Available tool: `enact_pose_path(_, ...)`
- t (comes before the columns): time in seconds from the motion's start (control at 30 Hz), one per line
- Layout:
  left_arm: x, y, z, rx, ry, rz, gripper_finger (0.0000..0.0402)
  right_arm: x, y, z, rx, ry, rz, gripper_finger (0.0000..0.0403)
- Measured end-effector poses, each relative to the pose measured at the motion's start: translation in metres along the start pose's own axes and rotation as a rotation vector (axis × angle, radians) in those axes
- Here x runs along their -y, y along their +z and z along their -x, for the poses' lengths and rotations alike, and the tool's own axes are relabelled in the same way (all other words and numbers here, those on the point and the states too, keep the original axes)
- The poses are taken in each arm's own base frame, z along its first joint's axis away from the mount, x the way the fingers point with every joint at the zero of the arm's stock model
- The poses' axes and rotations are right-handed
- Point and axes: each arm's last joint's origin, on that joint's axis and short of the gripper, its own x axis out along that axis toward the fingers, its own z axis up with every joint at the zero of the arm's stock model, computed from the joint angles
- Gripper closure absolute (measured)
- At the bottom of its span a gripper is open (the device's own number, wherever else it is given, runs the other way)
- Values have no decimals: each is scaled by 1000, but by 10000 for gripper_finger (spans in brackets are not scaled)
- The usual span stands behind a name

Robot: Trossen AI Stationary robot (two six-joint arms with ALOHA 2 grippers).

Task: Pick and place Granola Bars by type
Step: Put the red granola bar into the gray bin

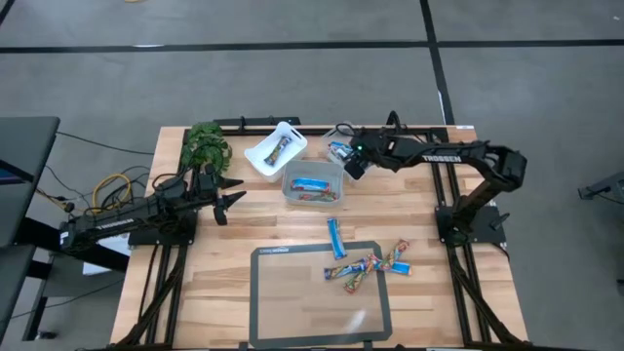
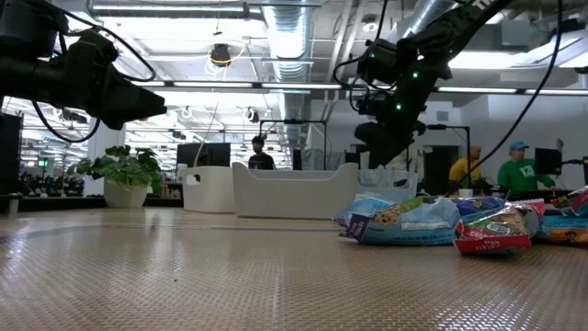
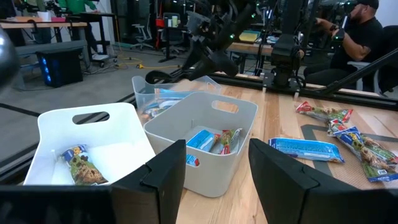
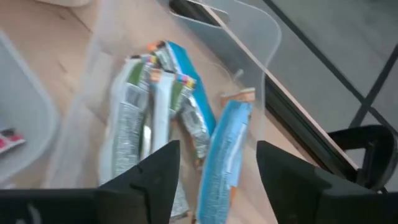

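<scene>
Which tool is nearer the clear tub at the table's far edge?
Right. The right tool hangs open right over the clear tub, with bars lying in it below. The left tool waits open well off to the side, near the plant.

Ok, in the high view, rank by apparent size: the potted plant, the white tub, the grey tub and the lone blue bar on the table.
1. Grey tub and white tub: look alike, not ranked.
3. Potted plant, close behind.
4. Lone blue bar, clearly smallest.
</scene>
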Motion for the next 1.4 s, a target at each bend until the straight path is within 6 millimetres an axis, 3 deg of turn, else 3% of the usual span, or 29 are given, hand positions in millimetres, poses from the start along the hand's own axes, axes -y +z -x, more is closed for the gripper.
enact_pose_path(0.23, 0, 0, 0, 0, 0, 0, 233, -12, 5, 20, 75, 68, -18, 188)
enact_pose_path(0.57, 0, 0, 0, 0, 0, 0, 233, -60, -8, 81, 128, 427, 158, 194)
enact_pose_path(0.93, 0, 0, 0, 0, 0, 0, 233, -109, -57, 127, -66, 600, 326, 197)
enact_pose_path(1.17, 0, 0, 0, 0, 0, 0, 233, -114, -91, 144, -302, 541, 322, 202)
enact_pose_path(1.4, 0, 0, 0, 0, 0, 0, 233, -120, -121, 164, -369, 524, 568, 203)
